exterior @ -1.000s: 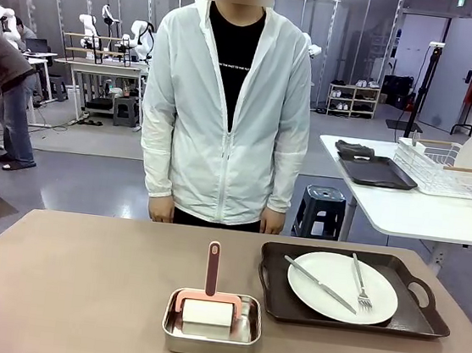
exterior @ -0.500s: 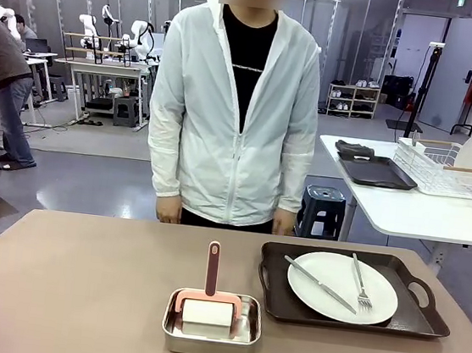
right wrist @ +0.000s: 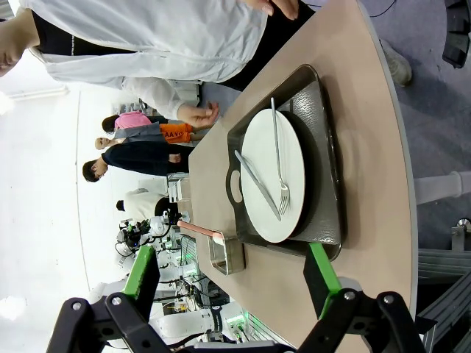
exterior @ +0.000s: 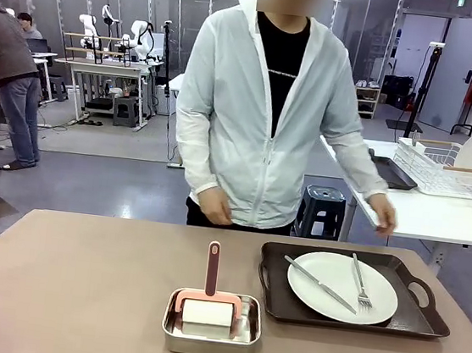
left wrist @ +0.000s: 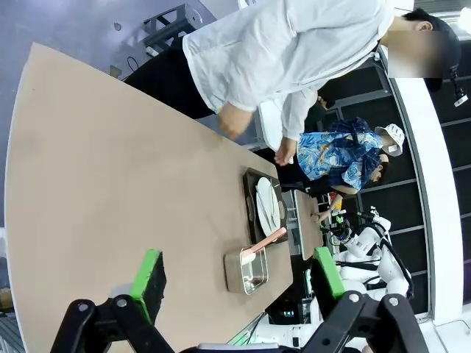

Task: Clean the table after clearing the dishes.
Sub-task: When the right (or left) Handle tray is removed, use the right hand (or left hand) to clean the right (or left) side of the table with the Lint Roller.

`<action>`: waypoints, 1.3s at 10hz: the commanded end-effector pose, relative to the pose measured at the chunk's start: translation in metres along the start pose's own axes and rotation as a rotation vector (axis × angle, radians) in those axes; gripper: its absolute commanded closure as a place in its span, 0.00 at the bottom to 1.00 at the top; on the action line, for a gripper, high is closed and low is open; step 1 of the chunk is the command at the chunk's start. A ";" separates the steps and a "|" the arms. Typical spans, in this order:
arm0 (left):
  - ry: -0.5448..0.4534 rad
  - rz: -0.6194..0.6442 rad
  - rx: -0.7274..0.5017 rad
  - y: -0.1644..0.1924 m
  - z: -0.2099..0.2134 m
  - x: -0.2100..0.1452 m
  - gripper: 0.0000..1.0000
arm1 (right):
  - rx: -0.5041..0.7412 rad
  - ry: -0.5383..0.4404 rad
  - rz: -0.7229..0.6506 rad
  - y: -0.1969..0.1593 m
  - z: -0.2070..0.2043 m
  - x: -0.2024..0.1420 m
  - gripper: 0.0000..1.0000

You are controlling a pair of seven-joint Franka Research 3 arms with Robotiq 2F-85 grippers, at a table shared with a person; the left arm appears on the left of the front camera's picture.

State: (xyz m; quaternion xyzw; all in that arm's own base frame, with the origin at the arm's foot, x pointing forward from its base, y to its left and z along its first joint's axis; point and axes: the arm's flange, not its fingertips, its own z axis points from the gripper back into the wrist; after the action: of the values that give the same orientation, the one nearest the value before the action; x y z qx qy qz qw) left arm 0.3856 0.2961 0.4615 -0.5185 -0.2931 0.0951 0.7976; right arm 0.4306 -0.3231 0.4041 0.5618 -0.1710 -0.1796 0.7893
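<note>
Tray [exterior: 398,323] w/ plate [exterior: 342,287] on counter [exterior: 61,293], right side. Long axis left–right, handles at the ends. Fork [exterior: 359,282] tines toward me, knife [exterior: 320,284] diagonal. My left fingers [left wrist: 147,278] & right fingers [right wrist: 320,273] released, wide. Vs. before: person [exterior: 267,129] shifted right, hand [exterior: 382,216] out by side table [exterior: 419,216].

One surface [exterior: 69,294] lies beyond the two robot hands, the left hand [left wrist: 237,272] and the right hand [right wrist: 229,268]. On it are one tray [exterior: 411,320], one plate [exterior: 328,270], one fork [exterior: 358,284], one knife [exterior: 319,284], one steel pan [exterior: 208,345] and one pink-handled tool [exterior: 212,267]. One person [exterior: 270,104] stands opposite.
</note>
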 end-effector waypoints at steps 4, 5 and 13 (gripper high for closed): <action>0.011 -0.015 -0.007 0.000 0.005 0.000 0.00 | 0.002 -0.002 0.003 0.003 0.000 -0.002 0.00; 0.011 -0.015 -0.007 0.000 0.005 0.000 0.00 | 0.002 -0.002 0.003 0.003 0.000 -0.002 0.00; 0.011 -0.015 -0.007 0.000 0.005 0.000 0.00 | 0.002 -0.002 0.003 0.003 0.000 -0.002 0.00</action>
State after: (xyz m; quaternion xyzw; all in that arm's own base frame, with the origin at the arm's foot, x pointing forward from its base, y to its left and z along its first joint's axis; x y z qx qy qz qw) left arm 0.3856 0.2961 0.4615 -0.5185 -0.2932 0.0951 0.7976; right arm 0.4306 -0.3231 0.4041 0.5618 -0.1710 -0.1796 0.7893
